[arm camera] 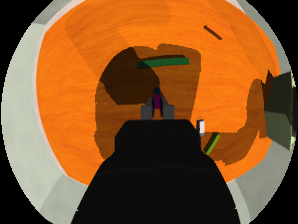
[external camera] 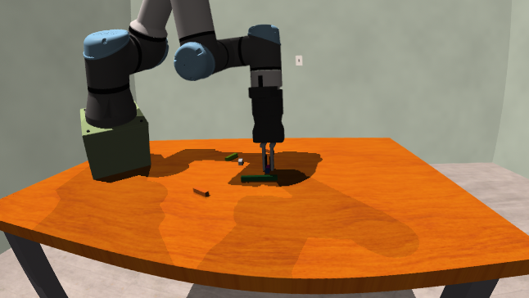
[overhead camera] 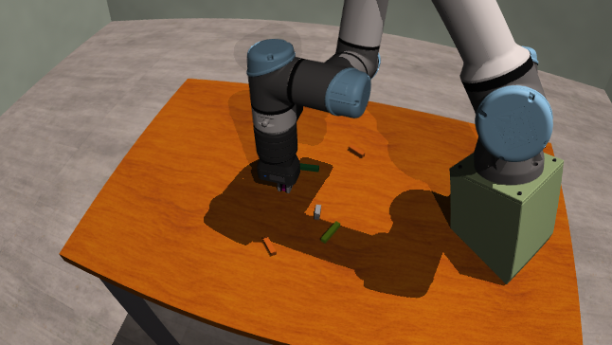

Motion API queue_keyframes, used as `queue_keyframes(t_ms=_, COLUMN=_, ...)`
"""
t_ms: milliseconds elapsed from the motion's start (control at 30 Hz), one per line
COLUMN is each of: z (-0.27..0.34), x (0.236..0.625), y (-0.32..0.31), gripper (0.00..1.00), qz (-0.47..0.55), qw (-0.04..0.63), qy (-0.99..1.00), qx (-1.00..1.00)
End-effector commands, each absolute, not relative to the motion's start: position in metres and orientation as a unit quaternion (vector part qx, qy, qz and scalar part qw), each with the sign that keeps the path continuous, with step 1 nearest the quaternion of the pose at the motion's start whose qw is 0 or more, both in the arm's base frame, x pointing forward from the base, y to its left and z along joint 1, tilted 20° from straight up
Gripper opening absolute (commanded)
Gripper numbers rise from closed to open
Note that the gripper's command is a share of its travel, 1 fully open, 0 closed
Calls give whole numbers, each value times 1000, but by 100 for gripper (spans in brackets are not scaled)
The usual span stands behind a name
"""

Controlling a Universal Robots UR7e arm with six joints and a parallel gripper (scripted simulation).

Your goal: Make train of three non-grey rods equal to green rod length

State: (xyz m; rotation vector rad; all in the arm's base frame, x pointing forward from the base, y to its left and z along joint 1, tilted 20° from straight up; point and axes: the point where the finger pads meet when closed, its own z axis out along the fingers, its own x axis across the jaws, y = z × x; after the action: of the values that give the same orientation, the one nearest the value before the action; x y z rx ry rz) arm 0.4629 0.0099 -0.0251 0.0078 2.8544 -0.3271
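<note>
Top view: gripper (overhead camera: 284,189) pointing straight down near the table's middle, fingers drawn in narrow and clamped on a short magenta rod (overhead camera: 286,190), carried low in shadow. Green rod (overhead camera: 309,168) lies flat just to the right of the wrist, partly hidden by it; from the exterior view the same green rod (external camera: 259,178) sits right at the fingertips, so the two are very close. Other pieces: one orange rod (overhead camera: 269,245) toward the near edge, a second orange rod (overhead camera: 355,152) farther back right, a grey rod (overhead camera: 317,211) and a lime rod (overhead camera: 331,231) between them. I can make out no second magenta rod anywhere. Likely trouble: setting the magenta piece down this close could nudge the green rod, or leave the train short of the required gap from it; a skewed release would put it out of line. The grey rod lies near and must stay out. Room: broad open wood to the left and near side of the table (overhead camera: 156,142), all edges well apart from the gripper; the arm's pedestal (overhead camera: 531,227) crowds the right.
</note>
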Motion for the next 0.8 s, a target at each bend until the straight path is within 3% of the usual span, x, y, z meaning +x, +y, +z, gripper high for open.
queue_keyframes(t_ms=0, z=-25, x=463, y=10, gripper=24, qz=-113, qw=134, qy=984, qx=3)
queue_keyframes(t_ms=367, z=-25, x=463, y=10, gripper=24, qz=-113, qw=134, qy=984, qx=3)
queue_keyframes(t_ms=400, z=-25, x=463, y=10, gripper=30, qz=-113, qw=134, qy=984, qx=3)
queue_keyframes(t_ms=533, z=-25, x=463, y=10, gripper=30, qz=-113, qw=134, qy=984, qx=3)
queue_keyframes(t_ms=567, z=-25, x=463, y=10, gripper=36, qz=-113, qw=134, qy=984, qx=3)
queue_keyframes(t_ms=633, z=-25, x=463, y=10, gripper=36, qz=-113, qw=134, qy=984, qx=3)
queue_keyframes(t_ms=767, z=-25, x=463, y=10, gripper=48, qz=-113, qw=134, qy=984, qx=3)
